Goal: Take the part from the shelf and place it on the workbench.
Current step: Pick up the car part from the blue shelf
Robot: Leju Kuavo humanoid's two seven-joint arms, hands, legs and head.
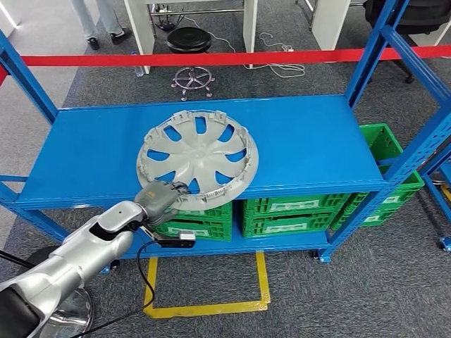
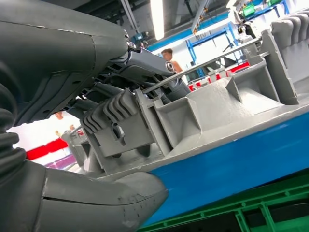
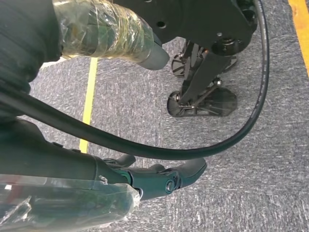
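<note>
1. The left hand (image 1: 158, 198) reached low to the shelf (image 1: 298, 144) edge, thumb under and fingers (image 2: 120, 58) over the near rim of the part (image 1: 198, 156), apparently closing to grip it.
2. Beyond the fingers, the part lay flat, overhanging the edge, which left room beneath.
3. The right hand (image 3: 109, 111) hung over the floor, fingers apart, holding nothing.

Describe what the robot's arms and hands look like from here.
The left arm is a glossy silver shell with dark seams and a black cable trailing below. The left hand has a grey ribbed cover and darker fingers. The right hand shows black fingers, clear plastic wrap and a black cable.
</note>
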